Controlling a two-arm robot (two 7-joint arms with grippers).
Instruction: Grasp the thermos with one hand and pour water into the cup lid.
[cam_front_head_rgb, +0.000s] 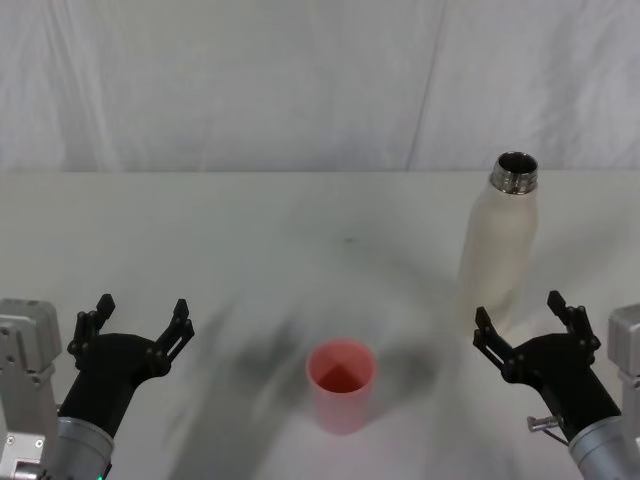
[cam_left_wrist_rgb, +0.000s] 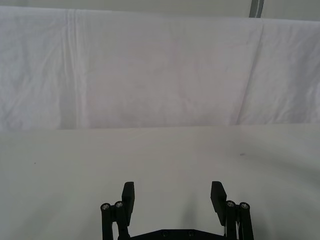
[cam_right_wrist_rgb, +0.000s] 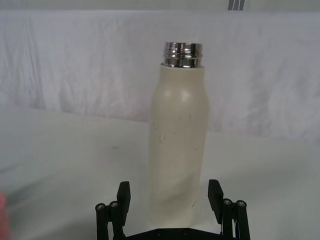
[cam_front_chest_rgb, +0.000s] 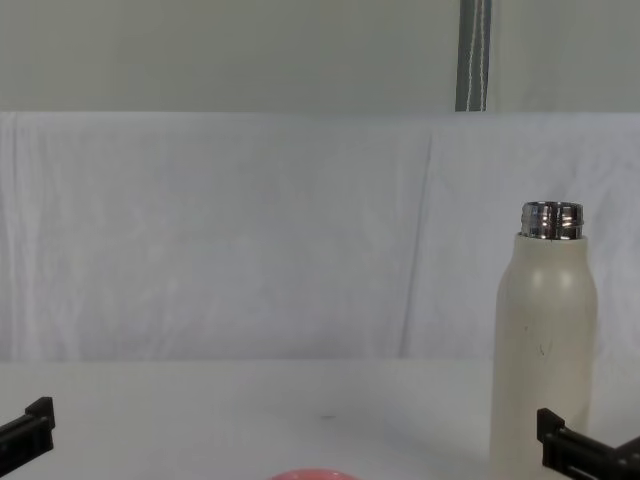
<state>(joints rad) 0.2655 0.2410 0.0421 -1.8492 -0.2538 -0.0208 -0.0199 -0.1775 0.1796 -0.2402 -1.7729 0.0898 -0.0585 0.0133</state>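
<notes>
The cream-white thermos (cam_front_head_rgb: 503, 243) stands upright and uncapped at the right of the table, its steel neck open; it also shows in the right wrist view (cam_right_wrist_rgb: 179, 145) and the chest view (cam_front_chest_rgb: 545, 345). My right gripper (cam_front_head_rgb: 524, 322) is open just in front of its base, and the bottle lines up with the gap between the fingers (cam_right_wrist_rgb: 123, 196) without touching. The pink cup lid (cam_front_head_rgb: 341, 385) sits upright at the table's front centre, its rim visible low in the chest view (cam_front_chest_rgb: 310, 475). My left gripper (cam_front_head_rgb: 140, 320) is open at the front left, holding nothing (cam_left_wrist_rgb: 173, 197).
A white cloth hangs as a backdrop (cam_front_chest_rgb: 250, 230) behind the bare white table. Open tabletop lies between the cup lid and the thermos and across the left half.
</notes>
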